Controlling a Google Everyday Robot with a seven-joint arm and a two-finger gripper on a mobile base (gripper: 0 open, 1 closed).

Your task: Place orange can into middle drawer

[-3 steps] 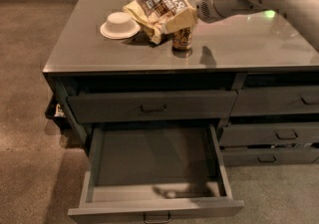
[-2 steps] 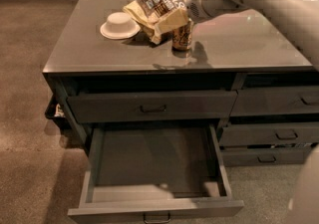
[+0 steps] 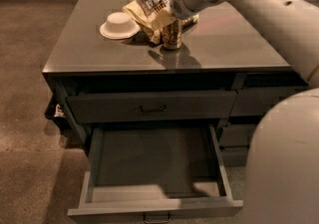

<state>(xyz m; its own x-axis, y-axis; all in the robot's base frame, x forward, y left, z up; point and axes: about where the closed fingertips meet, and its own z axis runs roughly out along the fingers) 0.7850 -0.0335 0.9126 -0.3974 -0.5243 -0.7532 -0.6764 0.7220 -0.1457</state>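
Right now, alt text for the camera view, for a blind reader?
The robot's gripper is at the top of the orange can, which stands upright on the grey cabinet top beside a snack bag and a white bowl. Below, the middle drawer is pulled open.

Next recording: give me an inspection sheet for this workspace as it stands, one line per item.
Surface: dark grey glossy cabinet top, carrying three items near its middle.
Job's things: slim golden-orange drink can upright on the top, against the bag; wide dark grey middle drawer pulled open, nothing seen inside.
Clutter: crumpled tan snack bag; white round bowl left of the bag.
Grippers: claw on the pale arm, directly over the can; whether it holds the can cannot be told.
Cables: nothing seen.
Surroundings: brown floor; top drawer shut.
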